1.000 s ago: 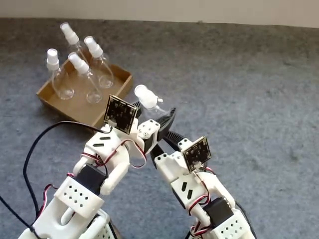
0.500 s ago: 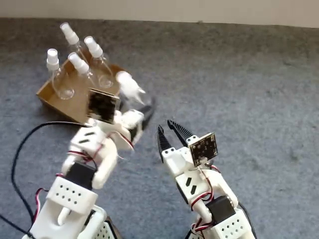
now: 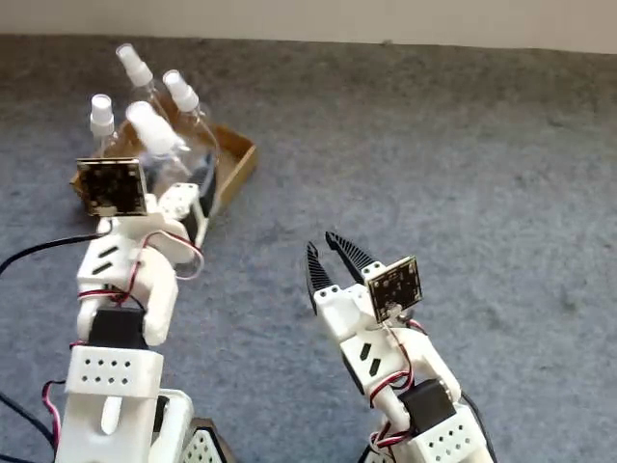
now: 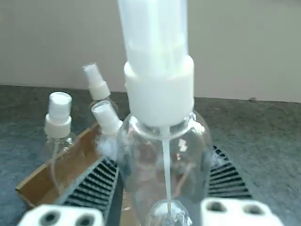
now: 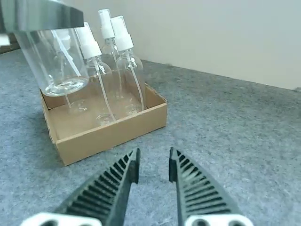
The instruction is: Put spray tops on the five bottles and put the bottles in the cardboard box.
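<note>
The left gripper [image 4: 160,186] has its fingers clamped on the fifth bottle [image 4: 160,150], spray top [image 4: 157,80] already fitted. It holds the bottle tilted above the cardboard box [image 3: 236,159] at 10 o'clock on the bench [image 3: 463,174], and the base looks clear of the box floor. Three capped bottles [image 5: 124,56] stand inside, and a fourth may be hidden behind the held one. By this, capping is done and only lowering and release are left. The right gripper [image 5: 153,162] sits near 6 o'clock, fingers slightly apart and empty.
</note>
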Tool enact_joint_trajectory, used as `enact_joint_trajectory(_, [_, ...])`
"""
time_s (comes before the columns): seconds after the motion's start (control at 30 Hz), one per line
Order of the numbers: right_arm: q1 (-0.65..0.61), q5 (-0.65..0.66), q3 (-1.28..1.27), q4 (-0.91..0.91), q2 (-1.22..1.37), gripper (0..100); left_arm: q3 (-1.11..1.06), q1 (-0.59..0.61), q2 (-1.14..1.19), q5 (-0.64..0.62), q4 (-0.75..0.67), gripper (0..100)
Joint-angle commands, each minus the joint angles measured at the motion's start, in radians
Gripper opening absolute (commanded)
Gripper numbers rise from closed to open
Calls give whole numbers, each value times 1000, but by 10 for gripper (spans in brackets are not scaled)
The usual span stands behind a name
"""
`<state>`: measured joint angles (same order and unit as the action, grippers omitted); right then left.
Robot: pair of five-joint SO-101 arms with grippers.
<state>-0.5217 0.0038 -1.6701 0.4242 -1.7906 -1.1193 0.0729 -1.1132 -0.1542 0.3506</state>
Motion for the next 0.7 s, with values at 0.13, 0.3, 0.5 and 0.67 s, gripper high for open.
enact_joint_trajectory(0.13, [8,11,-97,-12,-4,105,111,120,259,118,-60,39])
enact_joint_trajectory(0.3, [5,11,-97,35,-12,105,116,151,458,118,-244,39])
enact_joint_trajectory(0.5, [5,11,-97,35,-12,105,28,154,573,118,-514,37])
enact_joint_trajectory(0.67, [5,11,-97,35,-12,105,-38,151,611,118,-647,38])
